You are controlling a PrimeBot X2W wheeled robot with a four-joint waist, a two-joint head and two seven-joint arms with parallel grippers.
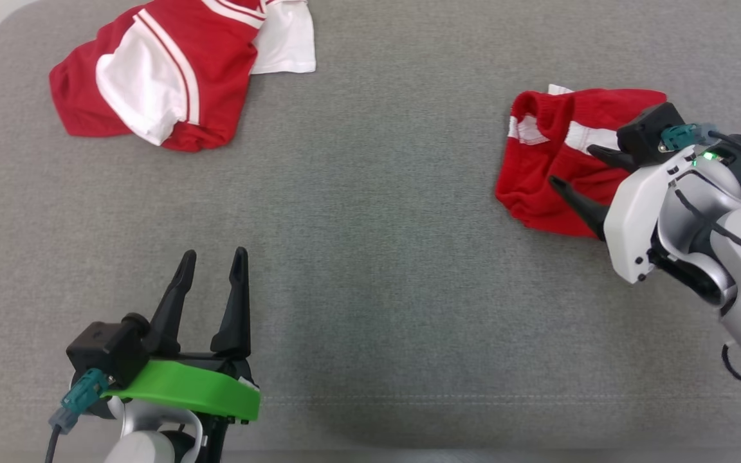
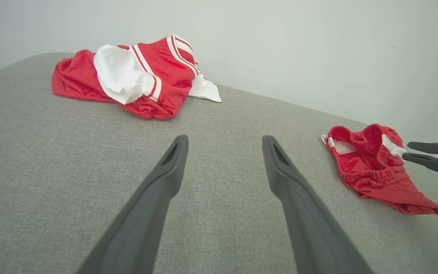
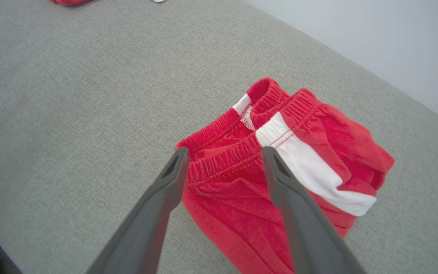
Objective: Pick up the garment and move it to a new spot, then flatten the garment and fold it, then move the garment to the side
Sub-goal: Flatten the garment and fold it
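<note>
Now, right tool point(image 1: 573, 165) over crumpled red shorts point(image 1: 531, 190), fingers point(image 3: 162, 198) parted

Grey upholstered surface point(image 1: 370, 257), plain pale wall point(image 2: 318, 45)

Grey fabric surface point(image 1: 370, 257): crumpled red-white jersey point(image 1: 171, 71) far left, bunched red shorts point(image 1: 538, 186) right.
</note>
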